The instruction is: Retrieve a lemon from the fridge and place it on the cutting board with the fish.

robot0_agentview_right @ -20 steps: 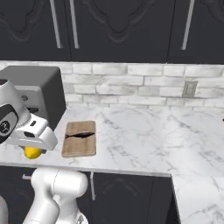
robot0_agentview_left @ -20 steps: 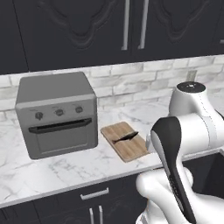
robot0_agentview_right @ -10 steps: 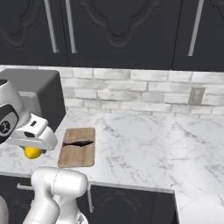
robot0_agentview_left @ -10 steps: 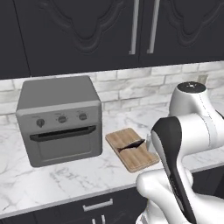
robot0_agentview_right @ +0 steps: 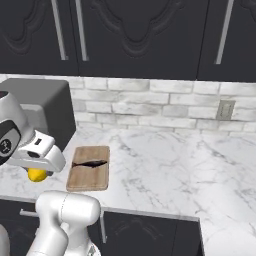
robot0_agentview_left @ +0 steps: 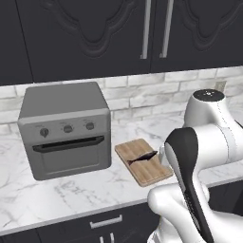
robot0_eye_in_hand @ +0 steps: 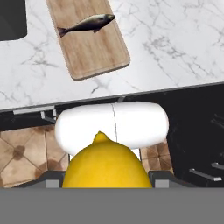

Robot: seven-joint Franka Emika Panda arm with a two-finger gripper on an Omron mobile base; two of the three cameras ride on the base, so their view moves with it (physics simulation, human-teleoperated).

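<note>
My tool (robot0_agentview_right: 36, 172) grips the lemon (robot0_eye_in_hand: 106, 162) at lower frame, short of the worktop (robot0_eye_in_hand: 175, 39); fish (robot0_eye_in_hand: 87, 23) lies on cutting board (robot0_eye_in_hand: 94, 50) upper left.

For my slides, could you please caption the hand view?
Lemon held in gripper, short of the cutting board bearing the fish.

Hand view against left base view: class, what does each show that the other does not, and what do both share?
Hand view alone: the lemon close at the bottom edge, in the tool, with a patch of brown tiled floor below the counter edge. Left base view alone: the grey countertop oven with its knobs, the brick backsplash and the dark upper cabinets. Both: the cutting board with the fish lying on it, on the marble counter.
</note>
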